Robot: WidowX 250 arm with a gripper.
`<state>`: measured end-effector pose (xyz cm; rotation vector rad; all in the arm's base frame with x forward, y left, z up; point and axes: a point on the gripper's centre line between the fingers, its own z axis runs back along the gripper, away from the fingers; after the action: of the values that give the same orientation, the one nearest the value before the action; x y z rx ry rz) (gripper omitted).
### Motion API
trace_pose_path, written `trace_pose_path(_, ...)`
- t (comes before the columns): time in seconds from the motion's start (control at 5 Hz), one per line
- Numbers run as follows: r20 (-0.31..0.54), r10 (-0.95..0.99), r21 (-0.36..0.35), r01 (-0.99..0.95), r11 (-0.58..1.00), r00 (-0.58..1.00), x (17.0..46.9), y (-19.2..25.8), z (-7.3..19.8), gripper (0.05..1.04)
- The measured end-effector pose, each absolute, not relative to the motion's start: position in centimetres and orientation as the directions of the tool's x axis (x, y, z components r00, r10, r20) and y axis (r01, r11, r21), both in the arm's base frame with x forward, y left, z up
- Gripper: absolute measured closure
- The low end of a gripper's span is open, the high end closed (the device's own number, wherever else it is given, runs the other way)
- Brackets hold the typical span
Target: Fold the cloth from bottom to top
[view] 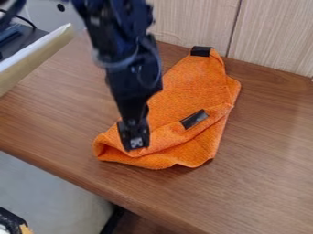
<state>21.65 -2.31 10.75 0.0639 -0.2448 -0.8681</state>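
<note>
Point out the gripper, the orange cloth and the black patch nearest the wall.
Gripper (136,143): camera view, its lower tip.
Orange cloth (194,84): camera view, its upper part.
Black patch (200,51): camera view, its middle.

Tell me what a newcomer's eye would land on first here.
Most likely the bright orange cloth, crumpled and partly folded in the middle of the brown table, with a black patch at its far corner and another on the fold. Next would come the black arm, coming down from the top edge, its gripper at the cloth's near left part.
</note>
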Motion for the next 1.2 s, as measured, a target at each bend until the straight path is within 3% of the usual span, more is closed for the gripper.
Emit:
trace_pose_path(0.4, 0.190, -0.723, 0.054, 0.728, 0.683, 0.664, 21.6, -1.7, 5.6, 0.083)
trace_pose_path(0.6, 0.176, -0.731, 0.030, 0.739, 0.673, 0.659, 22.5, -1.6, 3.6, 0.087)
trace_pose_path(0.8, 0.169, -0.756, 0.045, 0.761, 0.647, 0.633, 23.3, -1.5, 2.8, 0.152)
trace_pose_path(1.2, 0.162, -0.788, 0.041, 0.794, 0.607, 0.594, 23.7, -1.6, 2.6, 0.726)
